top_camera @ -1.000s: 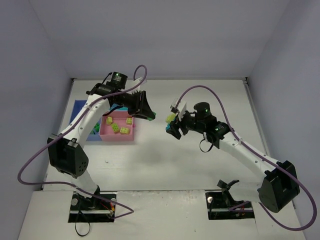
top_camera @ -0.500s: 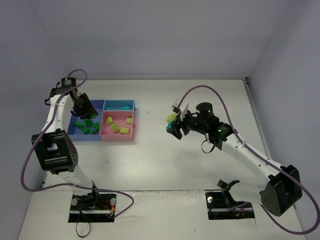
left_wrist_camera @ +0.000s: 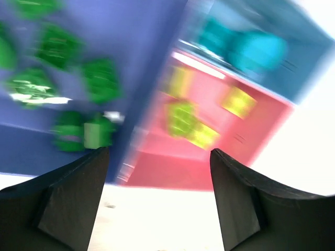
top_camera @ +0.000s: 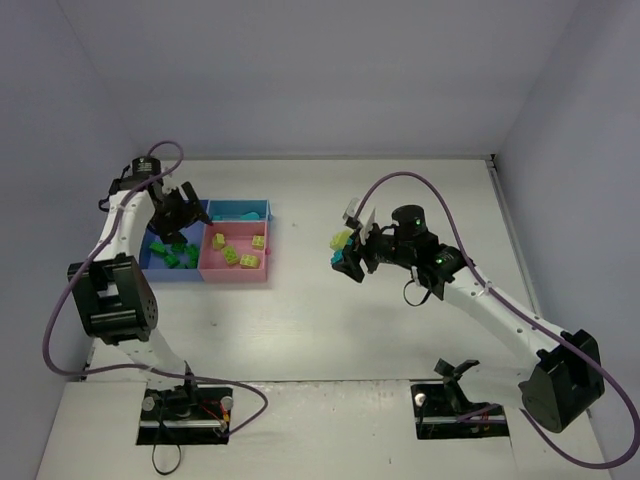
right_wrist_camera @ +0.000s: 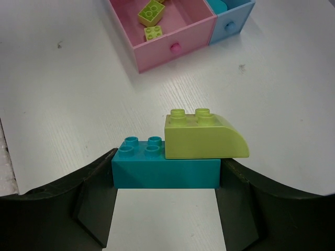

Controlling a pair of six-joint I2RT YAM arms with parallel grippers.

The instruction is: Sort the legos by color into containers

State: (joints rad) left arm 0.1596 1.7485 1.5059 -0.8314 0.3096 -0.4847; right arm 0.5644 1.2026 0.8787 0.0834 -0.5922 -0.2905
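Note:
My right gripper (right_wrist_camera: 166, 175) is shut on a teal lego (right_wrist_camera: 165, 168) with a yellow-green curved lego (right_wrist_camera: 201, 137) stuck on top, held above the table right of the containers (top_camera: 345, 250). My left gripper (top_camera: 177, 220) hangs over the blue tray (top_camera: 148, 262), which holds several dark green legos (top_camera: 170, 252). Its fingers (left_wrist_camera: 68, 204) stand wide apart with nothing between them, so it is open. The left wrist view is blurred. Yellow-green legos (top_camera: 240, 256) lie in the pink tray (top_camera: 234, 274), teal ones (left_wrist_camera: 251, 49) in the light-blue tray (top_camera: 262, 206).
White table with grey-lilac walls on three sides. The three joined trays sit at the back left, and the pink tray's front wall (right_wrist_camera: 172, 48) and the light-blue one (right_wrist_camera: 230, 23) show ahead of the right wrist. A black shoulder joint stands at the right arm's base.
The left arm has swung from above the table right of the pink tray leftward to above the blue tray, and its jaws have opened. The right arm holds its bricks almost still.

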